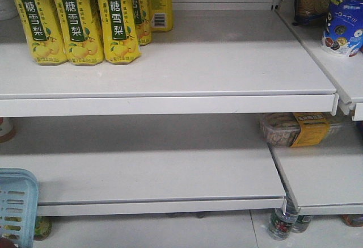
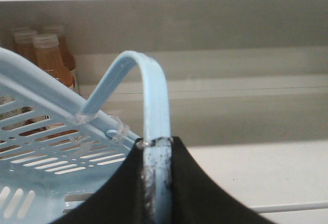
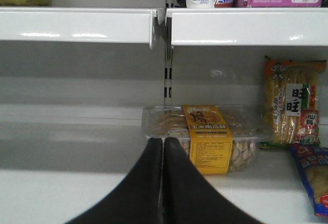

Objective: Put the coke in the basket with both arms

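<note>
White shop shelving (image 1: 170, 72) fills the front view, and places are given relative to it. On its upper board, at the far left, 3 yellow pear-drink bottles (image 1: 76, 18) are stood in a row, with more behind them. At the lower left corner, in front of the shelving's bottom board, a corner of the light blue basket (image 1: 16, 205) is seen. In the left wrist view, one hoop handle (image 2: 154, 106) of the basket is clamped between the black fingers of the left gripper (image 2: 155, 147), the jaws being closed tight on it; amber bottles (image 2: 48, 55) are seen beyond the basket, under a shelf. Further right, a clear tray of biscuits (image 3: 205, 137) with an orange band is laid on the shelving's middle board. The right gripper (image 3: 162, 143) points toward that tray from well back, fingertips pressed together and nothing held between them. The coke cannot be found in any view.
</note>
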